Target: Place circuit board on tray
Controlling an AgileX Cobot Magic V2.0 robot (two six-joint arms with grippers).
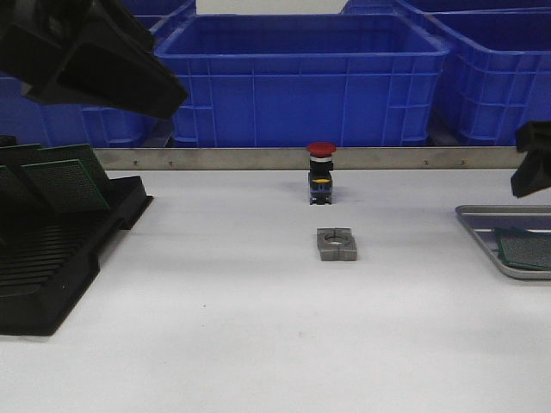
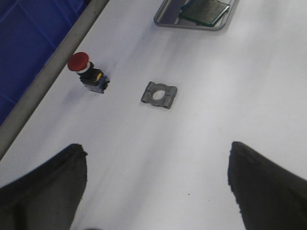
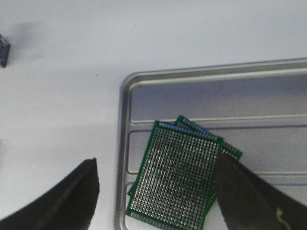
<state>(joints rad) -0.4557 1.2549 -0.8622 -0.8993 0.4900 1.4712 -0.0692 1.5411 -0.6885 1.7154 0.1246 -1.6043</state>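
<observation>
The silver-grey ribbed tray lies at the table's right edge; it also shows in the right wrist view and the left wrist view. Two green circuit boards lie stacked on it, the top one askew over the lower; they also show in the front view. My right gripper is open and empty, hovering above the boards; only part of it shows in the front view. My left gripper is open and empty, high over the table at the left. More green boards stand in a black slotted rack.
A red-capped push button stands mid-table, with a small grey metal clamp block in front of it. Blue plastic bins line the back behind a metal rail.
</observation>
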